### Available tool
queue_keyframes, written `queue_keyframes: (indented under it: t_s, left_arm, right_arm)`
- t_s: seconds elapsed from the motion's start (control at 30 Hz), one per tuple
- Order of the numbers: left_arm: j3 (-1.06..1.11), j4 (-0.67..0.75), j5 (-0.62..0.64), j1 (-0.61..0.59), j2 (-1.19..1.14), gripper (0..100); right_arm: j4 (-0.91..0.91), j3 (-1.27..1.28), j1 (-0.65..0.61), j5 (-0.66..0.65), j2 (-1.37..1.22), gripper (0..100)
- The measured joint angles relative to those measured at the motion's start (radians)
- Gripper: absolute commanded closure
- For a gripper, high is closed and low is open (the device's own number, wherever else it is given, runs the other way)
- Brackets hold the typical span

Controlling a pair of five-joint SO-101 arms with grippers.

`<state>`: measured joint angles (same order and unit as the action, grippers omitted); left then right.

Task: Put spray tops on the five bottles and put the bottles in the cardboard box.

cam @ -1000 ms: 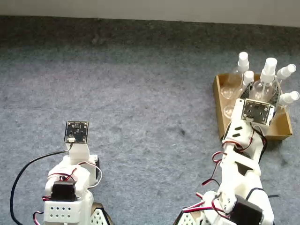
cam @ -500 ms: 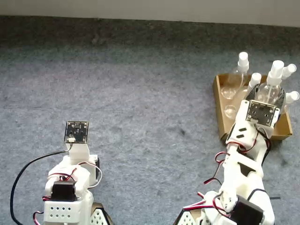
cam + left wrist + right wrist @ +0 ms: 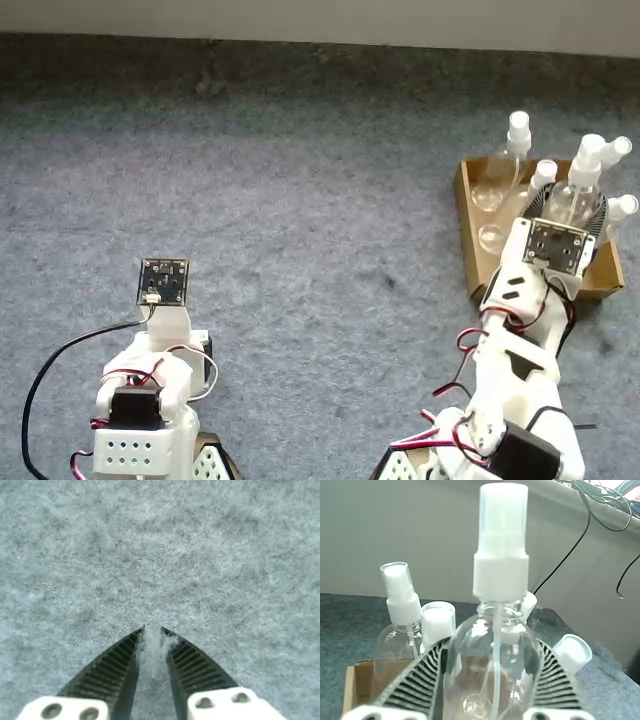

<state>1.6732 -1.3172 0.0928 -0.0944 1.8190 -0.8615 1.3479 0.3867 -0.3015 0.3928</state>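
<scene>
Count: five bottles and five spray tops, one top on each. One cardboard box sits at the table's right edge, toward the far side. All five bottles are in or over the box.

Your right gripper clamps the held bottle upright, with a ribbed finger on each flank. Your left gripper hangs over the near-left part of the table, its tips almost meeting, with nothing between them.

Hard to read: your right wrist covers the box's near-right part, so you cannot tell whether the held bottle's base touches the box floor. The clear bodies overlap and their outlines blur together.

Change: since a second ago, your right arm has carried the held bottle slightly toward the right edge. Its top now sits just beside a neighbour's top. Another top nearby has shifted the same way. Your left arm has not moved.
</scene>
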Motion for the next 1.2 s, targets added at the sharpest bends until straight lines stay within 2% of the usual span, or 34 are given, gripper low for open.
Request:
queue_keyframes:
  t_s: [0.77,1.03,1.2]
  left_arm:
    - [0.000,0.000,0.000,0.000,0.000,99]
    - [0.000,0.000,0.000,0.000,0.000,99]
    - [0.000,0.000,0.000,0.000,0.000,99]
  right_arm:
    - [0.015,0.035,0.003,0.000,-0.026,87.9]
    - [0.015,0.035,0.040,0.262,-0.026,87.9]
    - [0.015,0.035,0.043,0.290,-0.026,87.9]
